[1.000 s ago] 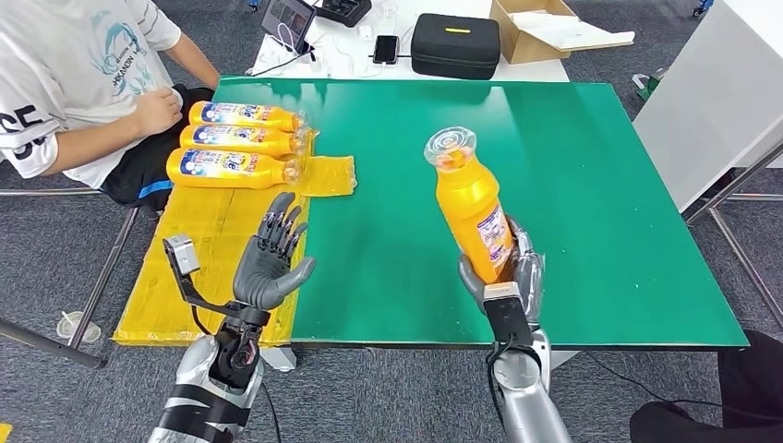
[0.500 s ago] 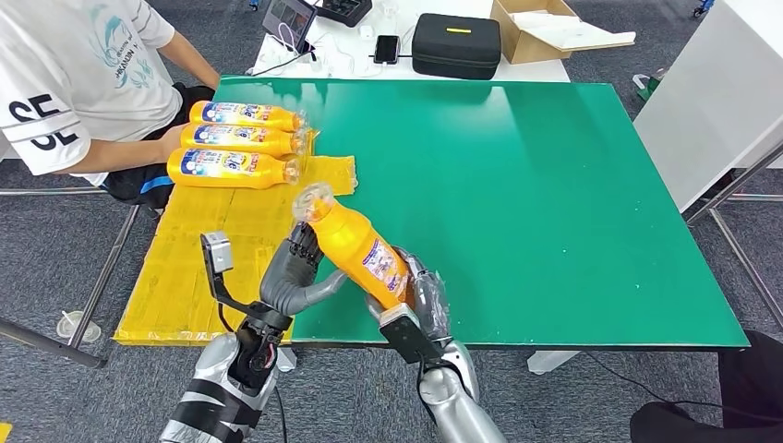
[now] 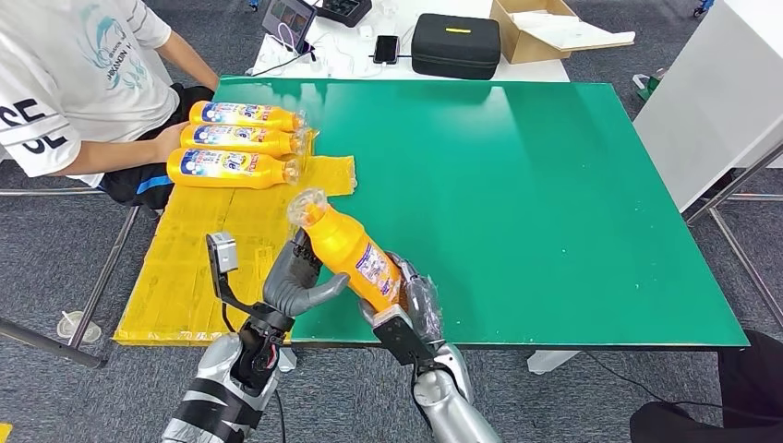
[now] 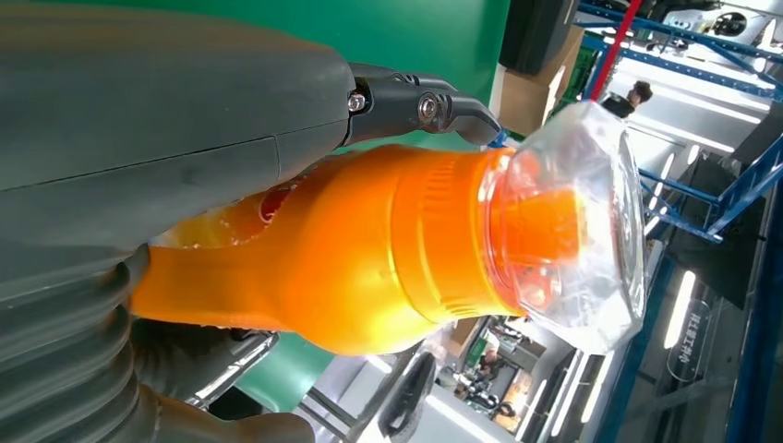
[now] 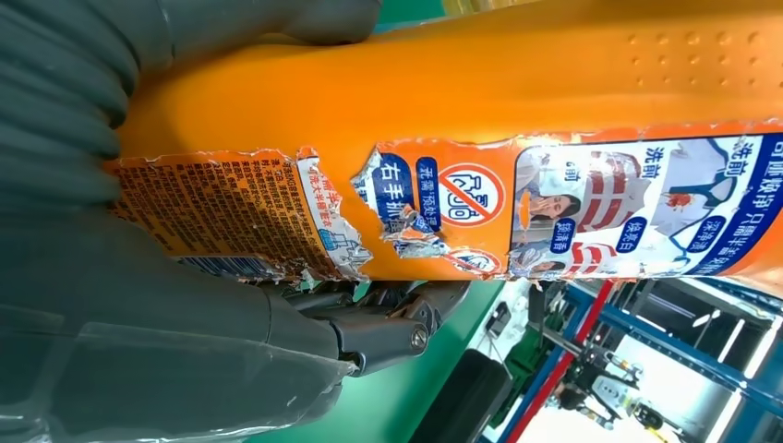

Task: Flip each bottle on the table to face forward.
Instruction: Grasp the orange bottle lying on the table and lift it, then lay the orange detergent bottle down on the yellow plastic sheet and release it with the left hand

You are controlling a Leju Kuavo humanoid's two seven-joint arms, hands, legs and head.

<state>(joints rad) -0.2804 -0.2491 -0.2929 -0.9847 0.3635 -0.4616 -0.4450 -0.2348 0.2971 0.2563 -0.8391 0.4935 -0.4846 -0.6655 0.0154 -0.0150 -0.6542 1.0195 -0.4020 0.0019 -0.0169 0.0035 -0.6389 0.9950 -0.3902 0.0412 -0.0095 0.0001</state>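
Note:
An orange bottle point(image 3: 351, 249) with a clear cap point(image 3: 307, 205) hangs tilted over the near edge of the green table point(image 3: 554, 185), cap pointing up and to the left. My right hand point(image 3: 411, 305) grips its lower end, around the lower part of the torn label point(image 5: 277, 217) on the bottle point(image 5: 554, 83). My left hand point(image 3: 297, 275) is open beside the bottle's upper part, and in the left wrist view a dark finger is near the bottle point(image 4: 388, 249) just under the cap. Three more orange bottles point(image 3: 235, 140) lie side by side on the yellow mat point(image 3: 212, 240), caps to the right.
A person in a white shirt point(image 3: 74, 83) sits at the table's far left, one hand point(image 3: 169, 138) beside the lying bottles. Behind the green table, a white table holds a black case point(image 3: 455, 44), a cardboard box point(image 3: 545, 28) and a phone point(image 3: 386, 48). Another white table point(image 3: 711, 92) stands on the right.
My right hand carried the bottle from the table's middle to the left and tilted it. My left hand moved close to its upper part. Over the last half second both barely shifted.

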